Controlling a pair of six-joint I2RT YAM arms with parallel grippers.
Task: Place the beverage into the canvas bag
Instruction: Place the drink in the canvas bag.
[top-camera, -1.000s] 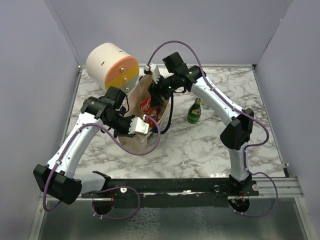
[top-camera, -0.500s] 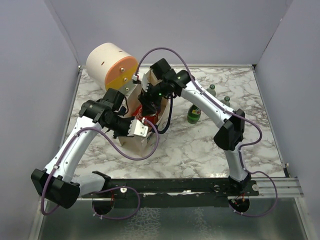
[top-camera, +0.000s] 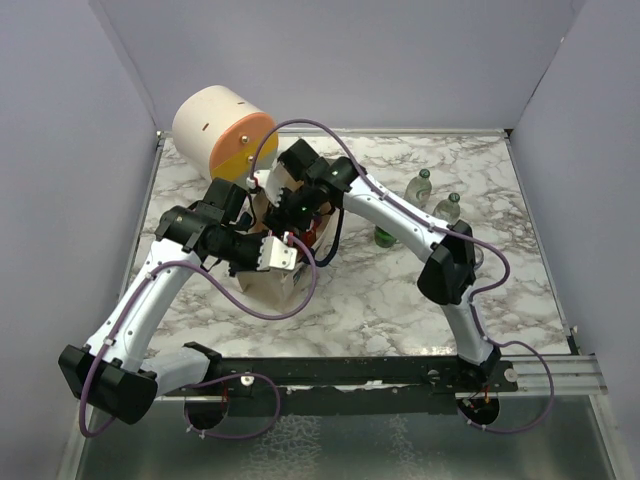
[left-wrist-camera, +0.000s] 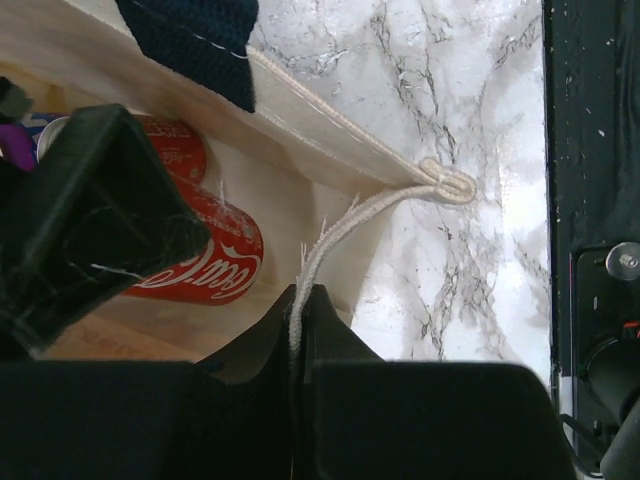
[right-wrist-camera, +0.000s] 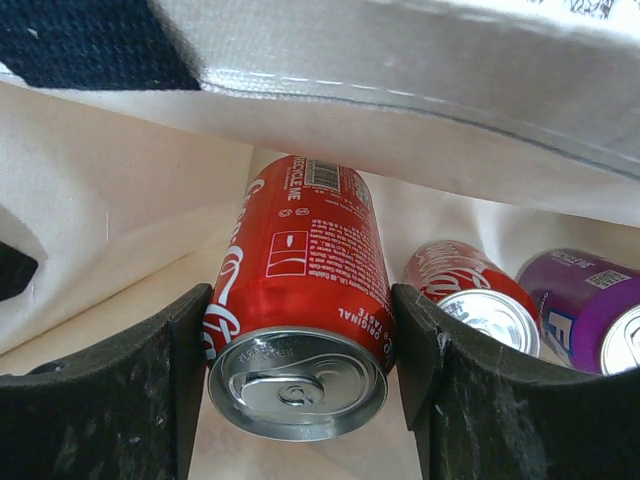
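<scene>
Left claw (left-wrist-camera: 298, 300): closed, pinching the cream rim of the canvas bag (left-wrist-camera: 330, 150); I take this as holding the mouth open.
Right claw (right-wrist-camera: 300, 345): down inside the bag, its fingers pressed on both sides of a red cola can (right-wrist-camera: 300, 270).
Beverage: inside the bag, beside a second red can (right-wrist-camera: 468, 295) and a purple can (right-wrist-camera: 590, 305); I cannot tell whether it rests on the bag floor.
Done: as I judge it, the can is past the rim and in among the others.
Left to do: release the can, draw the right claw clear, then free the rim.
Outside: green bottles (top-camera: 422, 185) stand on the worktop (top-camera: 380, 290), apart from the bag.
</scene>
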